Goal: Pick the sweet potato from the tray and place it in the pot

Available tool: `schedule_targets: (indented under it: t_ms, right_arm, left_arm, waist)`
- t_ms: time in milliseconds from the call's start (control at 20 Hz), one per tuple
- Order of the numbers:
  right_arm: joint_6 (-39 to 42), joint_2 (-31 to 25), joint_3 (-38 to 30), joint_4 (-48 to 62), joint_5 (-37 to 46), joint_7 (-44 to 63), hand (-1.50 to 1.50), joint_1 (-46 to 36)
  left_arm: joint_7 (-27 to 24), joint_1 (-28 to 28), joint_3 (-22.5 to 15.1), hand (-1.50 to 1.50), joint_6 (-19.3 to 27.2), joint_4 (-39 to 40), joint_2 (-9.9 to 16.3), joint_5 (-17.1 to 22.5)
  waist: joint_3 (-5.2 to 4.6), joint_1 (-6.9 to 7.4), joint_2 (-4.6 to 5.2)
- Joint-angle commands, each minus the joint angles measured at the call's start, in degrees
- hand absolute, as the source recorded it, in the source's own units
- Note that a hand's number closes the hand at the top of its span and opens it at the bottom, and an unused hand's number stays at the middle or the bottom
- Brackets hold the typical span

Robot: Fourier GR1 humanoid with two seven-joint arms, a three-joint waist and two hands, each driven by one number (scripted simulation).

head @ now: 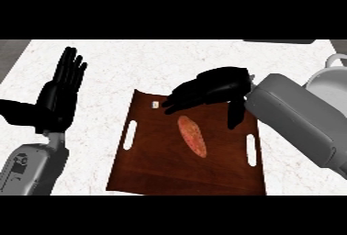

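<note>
The right hand (207,89) hangs over the far end of the tray (156,170), its grey forearm coming in from the right edge of the view and crossing in front of the pot (328,80). Its fingers are spread and only slightly bent, pointing left and a little toward the robot, while the thumb hangs straight down toward the tray's right side; nothing is held in it, so the hand is released. The sweet potato (192,136) lies on the tray just below those fingertips as the view shows it, between the fingers and the thumb but nearer the robot than either, and apart from both. It is long and reddish, lying lengthwise along the tray with its far end toward the fingers and its near end angled to the right. The tray is dark brown with a slot handle on each long side, one to the left of the fingertips and one below the thumb. A small pale tag (156,104) sits on the tray near its far left corner, just left of the fingertips. The pot is white and stands behind the right forearm at the right edge, well apart from the sweet potato, only part of its rim and a handle showing. The left hand (58,96) rests open at the left of the view, fingers straight and pointing away, well to the left of the tray on the white counter (149,59).
</note>
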Motion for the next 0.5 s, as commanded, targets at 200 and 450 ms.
schedule_targets:
  t_ms: [200,450]
  right_arm:
    - [0.29,5.51,5.17,12.40,5.01,-14.02,-1.50,-1.65]
    - [-2.90,9.15,5.18,16.86,4.89,-16.58,-1.50,-1.29]
  left_arm:
    - [1.59,-1.04,1.67,0.00,0.27,0.18,0.95,-0.79]
    - [1.46,2.38,2.51,0.00,-1.03,-2.49,0.58,0.76]
  waist:
    - [0.02,-1.23,-0.41]
    - [0.01,-1.24,-0.58]
